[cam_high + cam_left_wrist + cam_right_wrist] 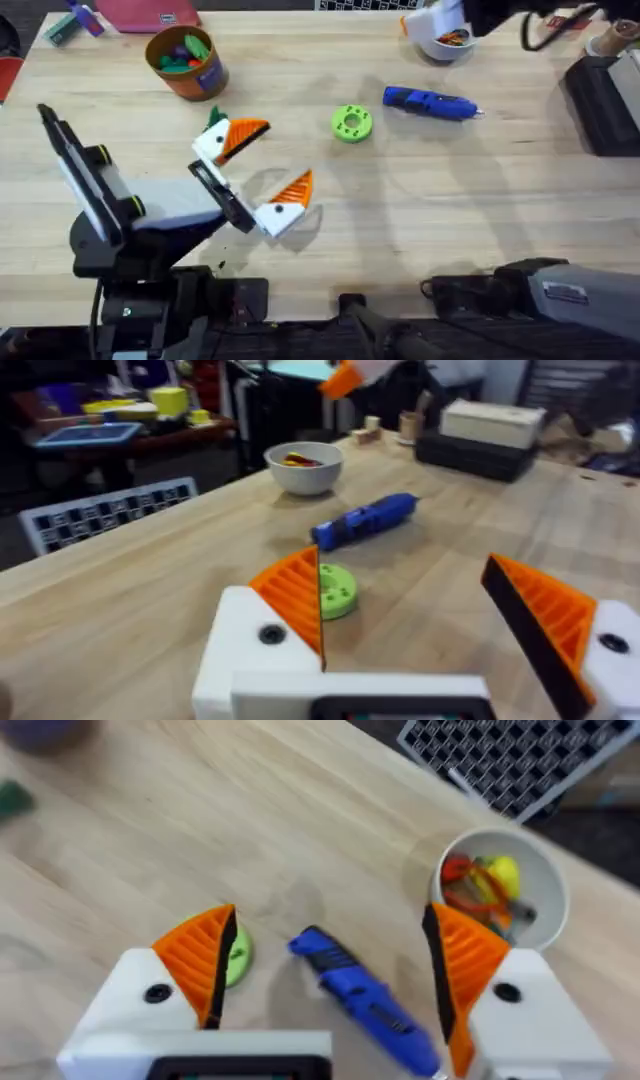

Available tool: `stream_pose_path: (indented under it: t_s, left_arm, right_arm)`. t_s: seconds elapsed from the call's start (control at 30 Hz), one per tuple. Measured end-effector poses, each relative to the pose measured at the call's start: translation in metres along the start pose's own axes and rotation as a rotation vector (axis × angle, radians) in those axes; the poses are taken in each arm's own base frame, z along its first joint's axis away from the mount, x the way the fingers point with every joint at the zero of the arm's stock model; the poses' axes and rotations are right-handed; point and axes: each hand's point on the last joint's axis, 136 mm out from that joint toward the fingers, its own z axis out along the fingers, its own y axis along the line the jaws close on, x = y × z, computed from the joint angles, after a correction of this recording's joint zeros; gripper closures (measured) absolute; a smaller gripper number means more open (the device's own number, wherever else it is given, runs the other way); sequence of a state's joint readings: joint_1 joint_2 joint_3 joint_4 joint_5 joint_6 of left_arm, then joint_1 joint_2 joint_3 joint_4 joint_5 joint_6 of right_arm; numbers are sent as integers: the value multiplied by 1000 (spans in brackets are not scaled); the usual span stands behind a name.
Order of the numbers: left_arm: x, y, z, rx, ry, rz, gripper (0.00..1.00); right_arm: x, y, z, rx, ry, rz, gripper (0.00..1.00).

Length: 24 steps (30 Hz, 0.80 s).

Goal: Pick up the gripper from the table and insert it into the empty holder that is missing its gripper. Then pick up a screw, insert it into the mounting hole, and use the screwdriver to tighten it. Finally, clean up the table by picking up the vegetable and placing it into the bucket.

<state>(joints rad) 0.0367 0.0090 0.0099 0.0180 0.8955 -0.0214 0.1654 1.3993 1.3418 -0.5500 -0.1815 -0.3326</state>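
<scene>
On the wooden table (pixel 500 190), the light, stiff, slippery screwdriver (pixel 432 102) is being eyed for a mid-barrel hold, with the right gripper (pixel 325 965) and left gripper (pixel 258 170) both spread wide and empty.

A pale wooden table (pixel 480 190) carries a black box (pixel 605 105) at its far right edge, with a checkered board lying just off its side, a red folder (pixel 150 14) past its far edge, and a cream box (pixel 495 422) atop a dark case.

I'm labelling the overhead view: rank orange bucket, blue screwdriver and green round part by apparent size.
1. orange bucket
2. blue screwdriver
3. green round part
</scene>
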Motion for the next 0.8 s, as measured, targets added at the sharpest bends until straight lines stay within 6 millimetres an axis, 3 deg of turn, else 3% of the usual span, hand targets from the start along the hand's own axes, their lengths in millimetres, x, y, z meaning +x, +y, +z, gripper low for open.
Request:
stream_pose_path:
  t_s: [0.2,0.43,0.53,0.67,0.8]
  left_arm:
    - [5,31,-13,-215,135,-127,15]
    - [-43,62,-36,-447,375,-179,15]
    - [-52,79,-40,-508,486,-224,15]
    - [-54,108,-38,-576,617,-274,16]
    - [-48,125,-36,-602,716,-320,15]
  right_arm:
    - [9,12,-60,25,7,275,8]
    - [27,18,-111,92,-2,393,7]
    - [44,23,-111,96,-1,426,7]
    - [83,31,-91,94,79,466,7]
    - [115,38,-78,88,174,492,8]
